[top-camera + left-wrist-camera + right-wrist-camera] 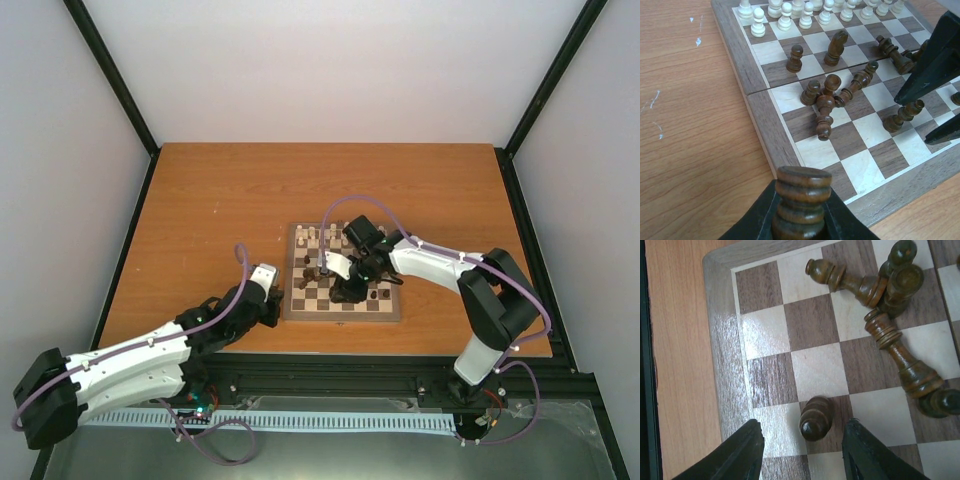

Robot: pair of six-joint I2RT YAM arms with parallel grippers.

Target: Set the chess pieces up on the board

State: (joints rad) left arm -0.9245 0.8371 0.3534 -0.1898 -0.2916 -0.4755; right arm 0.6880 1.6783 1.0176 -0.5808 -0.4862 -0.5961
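White side looks done: the white pieces (785, 17) stand upright in two tidy rows along the far edge of the board (760, 117), as far as the left wrist view reaches. Dark side is mostly left to do. Outside the dark heap we find only a few dark men standing: a mid-board pawn (795, 58) and a knight (835, 47), neither on the near rows, and an edge pawn (816, 418) that seems upright one column in from the border in the right wrist view. The dark heap (826, 100) is part standing, part toppled in the middle squares, its pieces tangled and touching one another, with more toppled ones just beyond it. The near rows of squares are largely bare. The board sits flat on the counter (220, 210), central, just ahead of both arms; dark brown and cream checks, light brown border, a seam across its middle. Left pincer (801, 212) is clamped on a dark ringed piece (801, 192), held upright just off the board's near-left corner; which kind of piece we cannot tell. Right pincer (802, 432) hangs low over the board, jaws apart, one on each side of the edge pawn and not touching it. Our judgement: roughly half done, with nearly the whole dark set to be stood up on its own rows
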